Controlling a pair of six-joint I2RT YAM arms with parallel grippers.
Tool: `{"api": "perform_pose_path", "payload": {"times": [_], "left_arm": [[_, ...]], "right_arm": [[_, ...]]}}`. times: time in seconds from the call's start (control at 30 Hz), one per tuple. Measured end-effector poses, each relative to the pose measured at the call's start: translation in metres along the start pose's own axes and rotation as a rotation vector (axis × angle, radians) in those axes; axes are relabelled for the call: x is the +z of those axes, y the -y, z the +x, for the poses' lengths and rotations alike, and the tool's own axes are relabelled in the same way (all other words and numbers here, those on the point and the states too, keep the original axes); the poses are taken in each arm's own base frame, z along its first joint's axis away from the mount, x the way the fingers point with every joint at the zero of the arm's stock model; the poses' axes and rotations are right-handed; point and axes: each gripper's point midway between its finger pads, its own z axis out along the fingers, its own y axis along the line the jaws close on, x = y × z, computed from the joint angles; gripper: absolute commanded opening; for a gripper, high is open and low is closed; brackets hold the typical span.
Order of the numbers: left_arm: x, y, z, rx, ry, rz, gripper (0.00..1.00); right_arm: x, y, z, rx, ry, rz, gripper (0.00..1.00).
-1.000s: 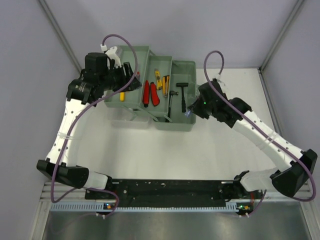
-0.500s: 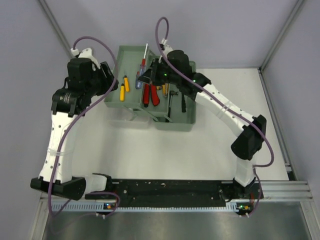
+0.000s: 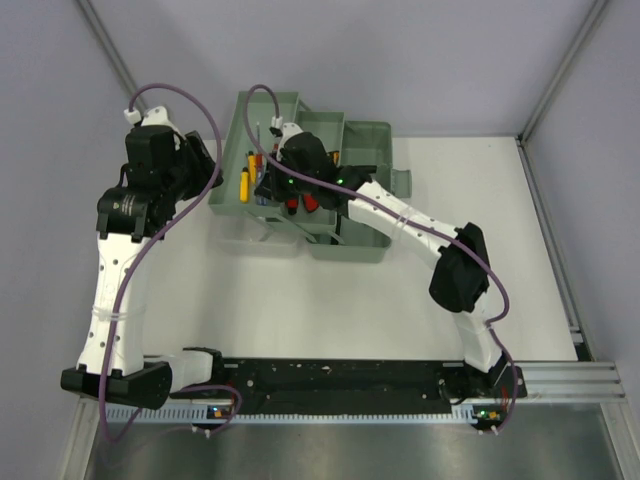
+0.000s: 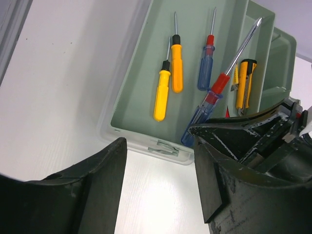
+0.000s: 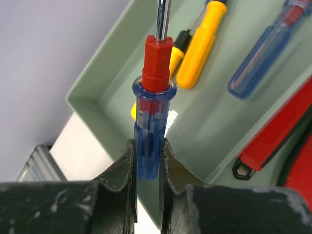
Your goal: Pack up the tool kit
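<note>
One translucent blue-handled screwdriver [image 5: 148,141] pinched in right gripper [image 5: 146,161]; left gripper [image 4: 160,165] stands wide

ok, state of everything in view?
toolbox: open, trays spread
left gripper: open, empty
right gripper: shut on long screwdriver
long screwdriver: gripped by its handle
yellow screwdrivers: lying in left tray
short blue screwdriver: lying in left tray
pliers: lying in toolbox
</note>
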Motion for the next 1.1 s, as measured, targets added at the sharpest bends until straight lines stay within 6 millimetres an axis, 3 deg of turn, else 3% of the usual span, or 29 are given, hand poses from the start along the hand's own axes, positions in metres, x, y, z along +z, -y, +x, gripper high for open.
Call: {"api": "perform_pose_path", "payload": {"times": [0.13, 0.33, 0.5, 0.8, 0.93, 1.1], "left_arm": [[0.0, -0.001, 0.0, -0.001, 0.001, -0.002, 0.63], [0.001, -0.002, -0.002, -0.002, 0.009, -0.009, 0.65], [0.001, -0.005, -0.003, -0.002, 0.015, -0.023, 0.66], [0.004, -0.021, -0.009, -0.067, 0.025, -0.059, 0.66], [0.006, -0.028, -0.015, -0.104, 0.039, -0.067, 0.66], [0.019, -0.046, -0.022, -0.163, 0.055, -0.091, 0.66]], "right_arm": [[0.006, 0.016, 0.004, -0.023, 0.016, 0.1, 0.1], [0.009, 0.031, -0.013, -0.029, 0.087, 0.211, 0.38], [0.006, 0.036, -0.023, -0.03, 0.121, 0.256, 0.43], [-0.001, 0.037, -0.029, -0.039, 0.131, 0.278, 0.44], [-0.027, 0.038, -0.034, -0.059, 0.13, 0.307, 0.46], [-0.091, 0.042, -0.048, -0.07, 0.176, 0.354, 0.5]]}}
